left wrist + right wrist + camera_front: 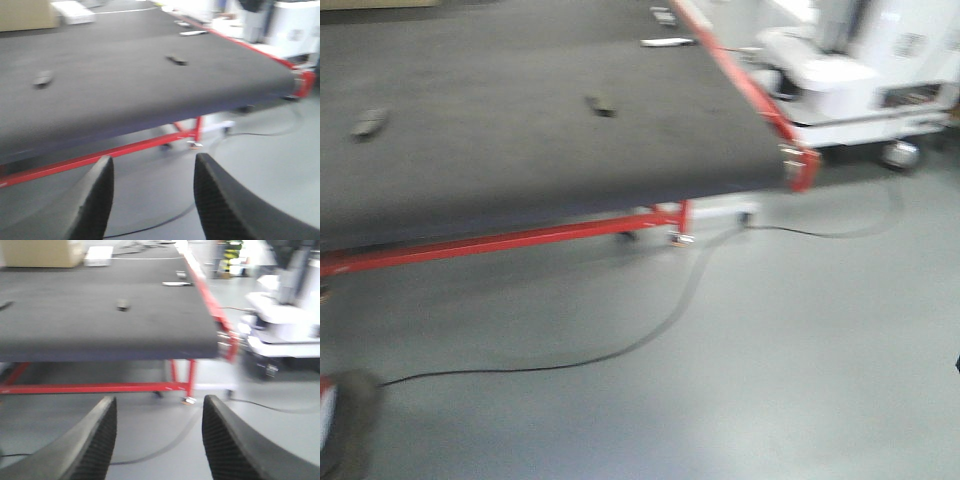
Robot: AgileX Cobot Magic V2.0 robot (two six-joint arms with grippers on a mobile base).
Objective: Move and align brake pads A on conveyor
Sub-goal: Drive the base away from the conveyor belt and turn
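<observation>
Brake pads A (368, 122) lie scattered on the conveyor (520, 170), not lined up. In the front view, one pad sits alone toward the left of the belt. A second pad (601, 105) lies well apart from it, nearer the middle. Two pale smears (667, 42) by the far right red edge may be the remaining pair, but the blur makes that uncertain.

The left gripper (152, 197) hangs above belt level and out in front of the conveyor's near end, with its jaws spread wide and nothing between them. The right gripper (159, 437) is the same, wide apart and empty, facing the right corner of the belt. Neither is near a pad.

The step in hand looks like closing in on the conveyor, not yet grasping. To do it well:
- Bring the base square to the belt's near end so both arms reach over it evenly.
- Stop short of the red frame (520, 240).
- Steer clear of the black cable (650, 335) snaking across the floor.
- Leave room on the right, where a white machine (840, 70) stands just beside the conveyor.
- Keep both wrists above the belt when reaching in; the fingers now sit higher than its edge.
- Let the view settle before picking a pad, as the thin pads are hard to make out in this smear
</observation>
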